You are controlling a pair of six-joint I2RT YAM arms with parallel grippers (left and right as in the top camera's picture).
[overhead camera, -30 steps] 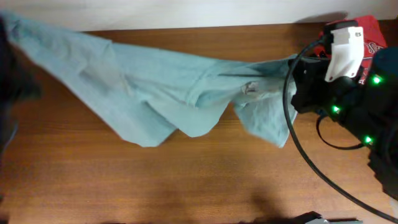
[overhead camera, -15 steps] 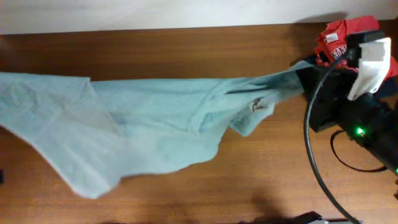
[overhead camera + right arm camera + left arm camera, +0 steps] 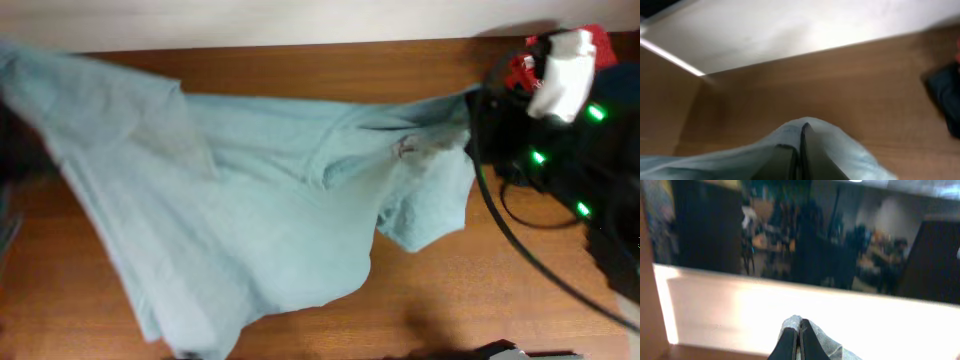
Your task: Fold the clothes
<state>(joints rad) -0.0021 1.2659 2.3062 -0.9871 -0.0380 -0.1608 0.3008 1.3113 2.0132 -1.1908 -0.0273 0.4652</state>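
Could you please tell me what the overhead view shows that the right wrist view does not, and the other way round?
Only the overhead view shows most of the sage T-shirt, held up stretched above the table, and a red shirt behind the right arm. Only the right wrist view shows the right gripper shut on a fold of that T-shirt, with a dark garment at the right edge. Both show the T-shirt's fabric and the wooden table.
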